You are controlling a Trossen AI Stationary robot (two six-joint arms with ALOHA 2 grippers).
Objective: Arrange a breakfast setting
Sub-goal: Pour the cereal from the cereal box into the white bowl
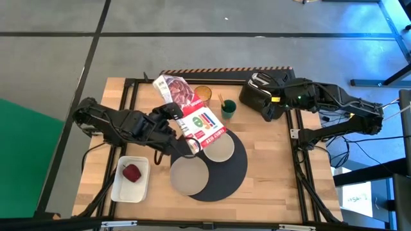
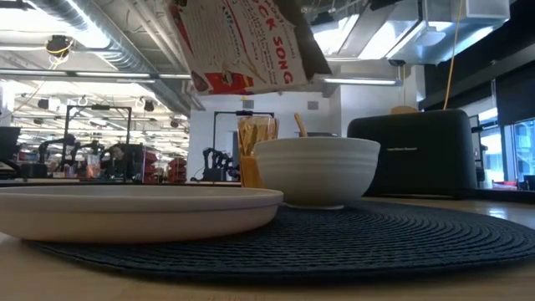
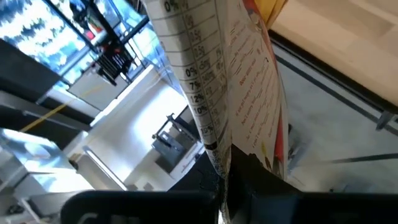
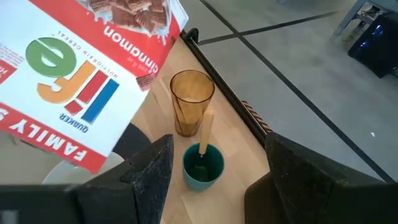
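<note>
Cardboard cereal box held up in the air by the left pincer, clamped tight on the box's long side edge, about midway; box tilted, long axis running past the pincer up and away toward the far-left of the bowl, top end tipped down over the bowl; in the low view the box hangs above the bowl, clear of it, not touching; judgement: pour step, box mouth is already over the bowl, which lies just right of the left pincer, so left arm is the near one; flaps open or closed can't tell; bowl sits on the mat, far side; plate also on the mat, near-left of the bowl, just beside it; glass stands on the counter behind the bowl, off the mat; spoon stands in a green cup right beside the glass, also off the mat; right pincer further right of the cup, fingers partly open, holding nothing, aimed at cup and glass, over by the toaster; tray left of the mat, red item in it.
</note>
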